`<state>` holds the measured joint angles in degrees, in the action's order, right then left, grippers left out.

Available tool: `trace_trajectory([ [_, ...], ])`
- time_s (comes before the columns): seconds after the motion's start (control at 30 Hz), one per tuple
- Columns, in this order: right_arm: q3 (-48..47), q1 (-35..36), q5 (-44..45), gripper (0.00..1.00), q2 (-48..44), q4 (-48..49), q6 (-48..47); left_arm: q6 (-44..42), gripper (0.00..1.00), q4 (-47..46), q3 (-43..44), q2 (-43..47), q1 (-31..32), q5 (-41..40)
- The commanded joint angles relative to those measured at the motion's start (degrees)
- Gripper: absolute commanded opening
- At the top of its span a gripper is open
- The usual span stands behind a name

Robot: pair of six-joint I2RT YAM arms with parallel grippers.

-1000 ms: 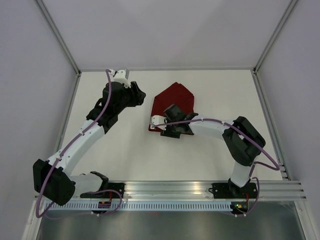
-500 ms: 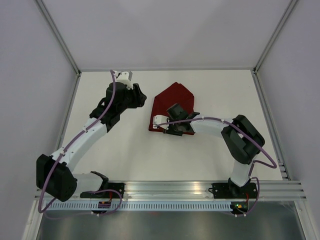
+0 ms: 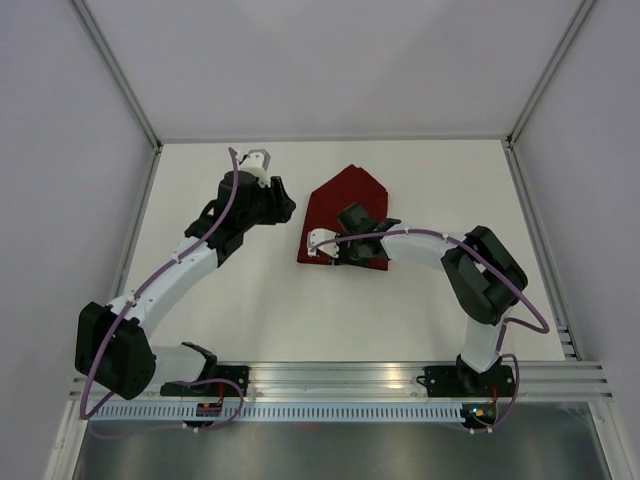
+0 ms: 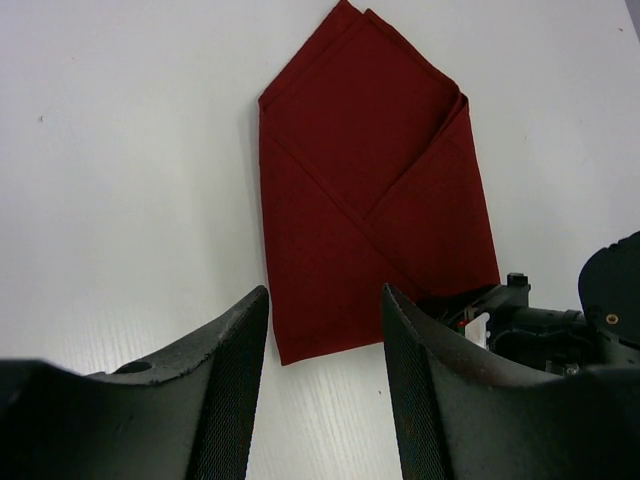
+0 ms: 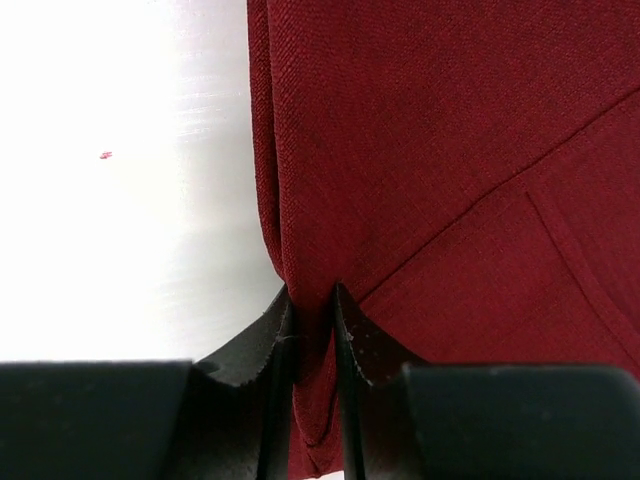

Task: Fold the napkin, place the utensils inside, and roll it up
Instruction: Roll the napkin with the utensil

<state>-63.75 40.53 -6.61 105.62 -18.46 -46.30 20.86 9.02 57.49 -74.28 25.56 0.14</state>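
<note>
Pinching napkin (image 5: 430, 150) edge, right end effector (image 5: 312, 302)

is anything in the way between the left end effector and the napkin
Nothing visible does. The left end effector hangs open and empty off the left side of the napkin, with only bare table between them. The right end effector is pinched on the napkin's near left edge, not in that path.

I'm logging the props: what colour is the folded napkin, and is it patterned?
Plain dark red napkin, no pattern; the left wrist view shows it best.
</note>
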Motion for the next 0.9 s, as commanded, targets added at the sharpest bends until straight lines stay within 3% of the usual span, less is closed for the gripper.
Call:
trace_trajectory([
  [0.0, -1.2, -1.6, -6.3, 0.19, 4.5, -9.0, -1.1, -1.0, 0.54, -1.7, -0.6, 0.8, -0.1, 0.5],
  [0.37, -12.0, -8.5, -21.8, 0.17, 10.7, -28.8, -7.7, -0.4, 0.54, -8.7, -12.0, 6.3, 4.4, -3.9],
  [0.53, -15.4, -11.1, -24.5, 0.17, 13.5, -35.6, -10.6, -1.5, 0.54, -14.6, -19.1, 8.9, 7.9, -4.7],
  [0.87, -21.7, -13.4, -26.8, 0.17, 19.3, -44.5, -14.8, -14.7, 0.52, -22.7, -22.9, 5.0, 24.1, -16.7],
])
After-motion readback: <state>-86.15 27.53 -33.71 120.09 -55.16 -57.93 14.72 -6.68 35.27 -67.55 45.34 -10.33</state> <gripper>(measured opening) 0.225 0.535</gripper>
